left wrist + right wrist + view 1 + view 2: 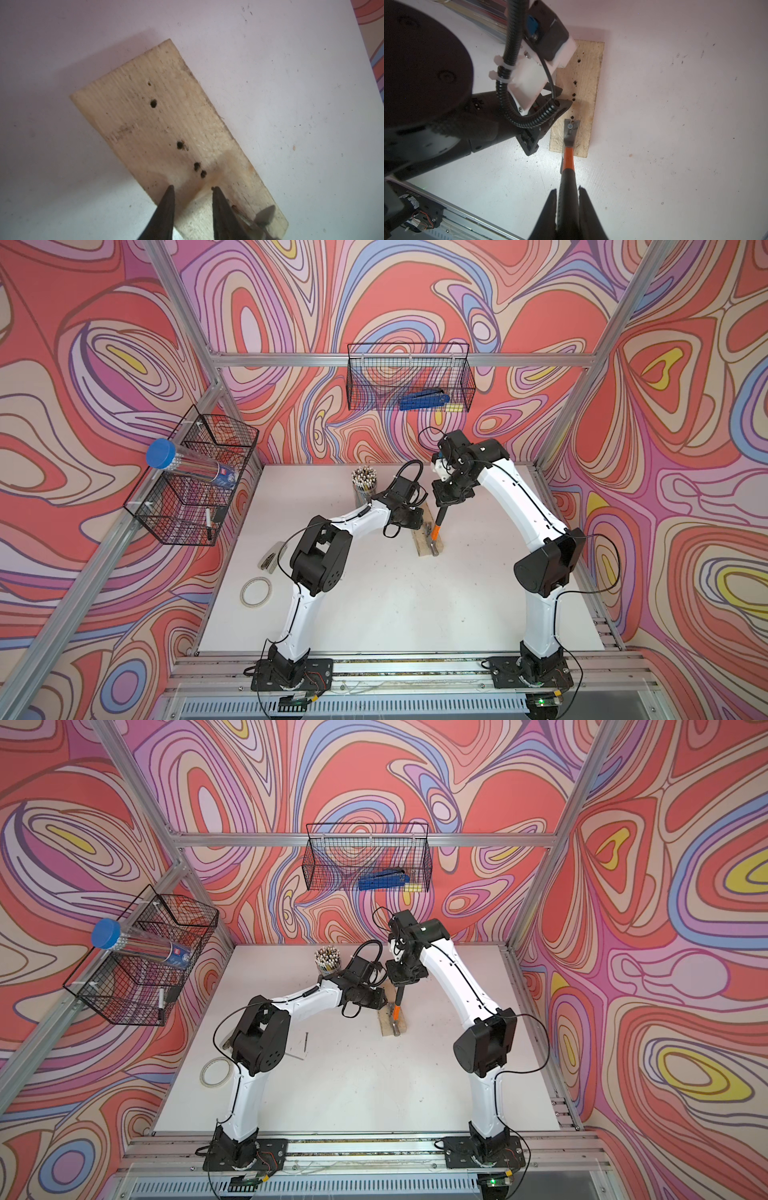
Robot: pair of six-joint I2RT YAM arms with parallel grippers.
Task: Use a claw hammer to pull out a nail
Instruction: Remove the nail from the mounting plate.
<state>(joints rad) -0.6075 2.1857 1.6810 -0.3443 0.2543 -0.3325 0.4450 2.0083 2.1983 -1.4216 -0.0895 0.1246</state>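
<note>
Now we have our right gripper (568,193) clamped on the black grip of the claw hammer (569,158), its handle running straight out to the nail (569,126) in the claw (left gripper (192,187) part-open, empty, tips on the board (145,116)).

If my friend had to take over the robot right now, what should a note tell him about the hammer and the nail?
Left tool: open, tips resting on the wood board, nothing between them.
Right tool: shut on the black end of the claw hammer handle.
Where things are: the hammer head lies on the board, with its claw hooked round the nail.
Done: hammer picked up, claw set on the nail.
Left: lever the handle to pull the nail out; it looks like it is not out yet.
</note>
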